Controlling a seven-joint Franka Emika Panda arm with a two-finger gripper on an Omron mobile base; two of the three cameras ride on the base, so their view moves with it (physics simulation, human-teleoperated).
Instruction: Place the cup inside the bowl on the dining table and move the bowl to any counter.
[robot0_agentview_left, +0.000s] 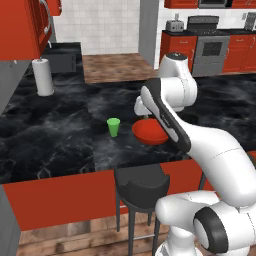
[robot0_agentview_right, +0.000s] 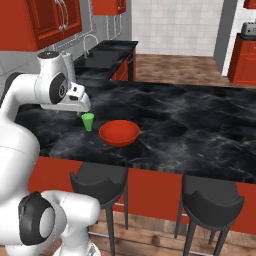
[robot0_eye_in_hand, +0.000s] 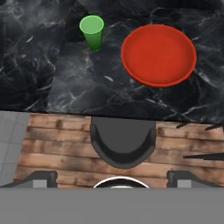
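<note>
Cup (robot0_agentview_left: 113, 126) is standing upright on the black marble counter (robot0_agentview_left: 50, 135), just beside the bowl (robot0_agentview_left: 149, 133) and not touching it; in the left base view it is sitting to the left of the bowl, and the hand view is showing the same order, cup (robot0_eye_in_hand: 92, 30) at upper left, bowl (robot0_eye_in_hand: 158, 54) at upper right. Both are resting near the counter edge that faces the robot. Bowl is lying open side up; in the right base view the bowl (robot0_agentview_right: 119, 132) is sitting right of the cup (robot0_agentview_right: 88, 121). Jaws (robot0_eye_in_hand: 111, 177) are standing well apart, released, gripping nothing; the two dark fingertips (robot0_eye_in_hand: 41, 177) are showing at the bottom corners of the hand view. The hand is hanging above the counter edge, looking down on cup and bowl, with a dark stool (robot0_eye_in_hand: 122, 142) directly below on the wooden floor (robot0_eye_in_hand: 57, 140). A second stool (robot0_agentview_right: 212, 200) is standing further right under the counter front. A paper towel roll (robot0_agentview_left: 43, 76) is standing at the far left of the counter, well apart from the cup.
</note>
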